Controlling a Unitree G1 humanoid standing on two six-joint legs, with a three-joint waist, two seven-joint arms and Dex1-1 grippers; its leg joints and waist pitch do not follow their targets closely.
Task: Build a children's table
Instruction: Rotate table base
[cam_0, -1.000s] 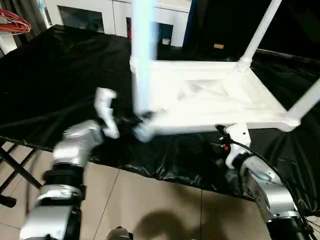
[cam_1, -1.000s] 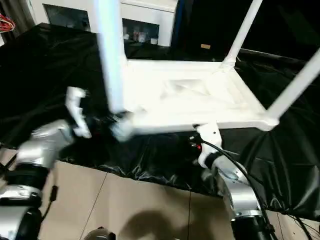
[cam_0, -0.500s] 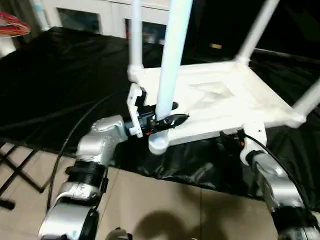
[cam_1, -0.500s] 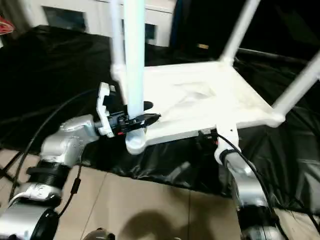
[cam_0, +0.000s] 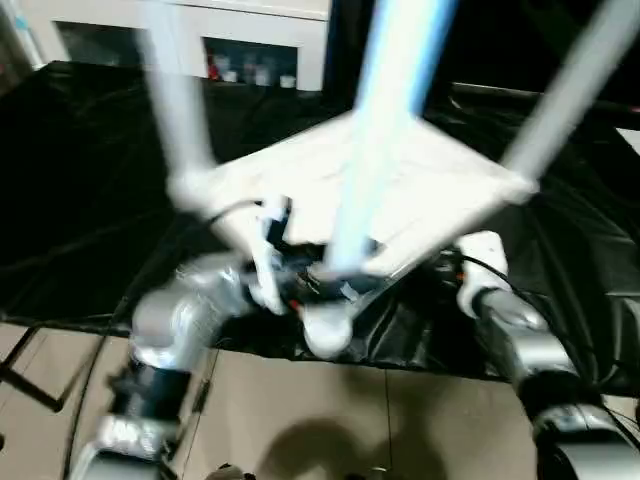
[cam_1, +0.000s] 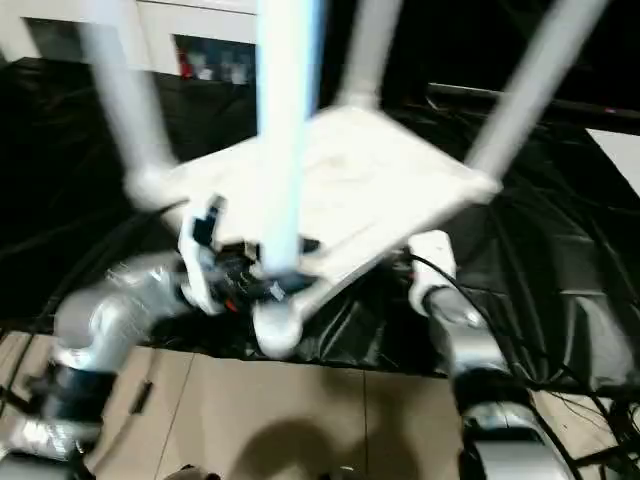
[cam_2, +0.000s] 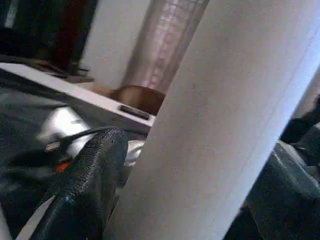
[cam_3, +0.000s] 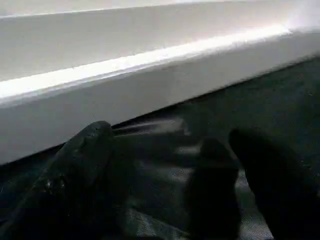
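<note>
The children's table lies upside down on the black cloth, its white top (cam_0: 420, 190) turned so that one corner socket (cam_0: 325, 335) points at me. Several white legs stand up from the corners, at the left (cam_0: 180, 110), at the right (cam_0: 575, 90) and at the back (cam_1: 375, 50). My left gripper (cam_0: 325, 280) is shut on the near leg (cam_0: 385, 130) just above its socket. In the left wrist view that leg (cam_2: 215, 125) sits between the black fingers (cam_2: 85, 190). My right gripper (cam_0: 447, 270) stands open, holding nothing, low beside the top's near edge (cam_3: 125, 85).
A black cloth (cam_0: 80, 200) covers the work surface, and its front edge drops to a tiled floor (cam_0: 300, 410). White cabinets (cam_0: 250, 40) stand at the back. Cables run along both forearms (cam_1: 520, 330).
My left gripper reached in from the left and closed round the near leg. Since then the table has swung with it, bringing that corner to the front. The right gripper stayed by the edge.
</note>
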